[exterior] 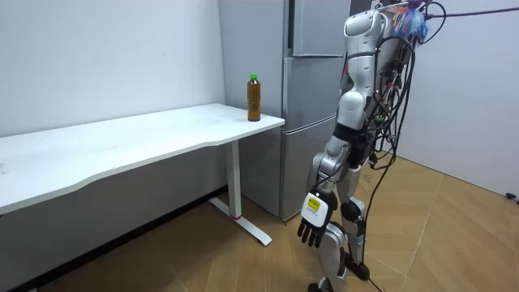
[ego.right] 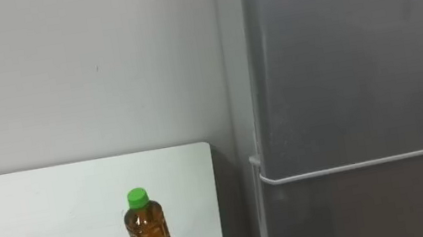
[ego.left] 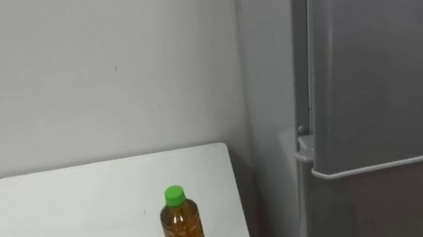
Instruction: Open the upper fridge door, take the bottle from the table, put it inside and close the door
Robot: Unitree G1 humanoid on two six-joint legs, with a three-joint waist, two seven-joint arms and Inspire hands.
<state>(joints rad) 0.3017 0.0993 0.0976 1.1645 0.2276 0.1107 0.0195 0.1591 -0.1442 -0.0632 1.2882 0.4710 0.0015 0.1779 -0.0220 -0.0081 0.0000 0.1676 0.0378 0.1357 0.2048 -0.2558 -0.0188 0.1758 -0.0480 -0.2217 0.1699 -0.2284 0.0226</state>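
1. The bottle [ego.left: 185,233] is seen upright on the tabletop [ego.left: 57,219], close to the edge beside the fridge [ego.left: 390,65]. Its green cap is on top, so its long axis is vertical.
2. In the room view the left hand [exterior: 315,217] hangs low at the robot's side, below the level of the tabletop. Its fingers are relaxed and nothing is held.
3. The bottle lies well apart from this hand – higher, and forward toward the robot's left. The left arm is judged to be the nearer one for a side grasp round the body of the bottle.
4. The fridge doors are seen closed – the upper one has to be opened before the bottle can be placed inside.
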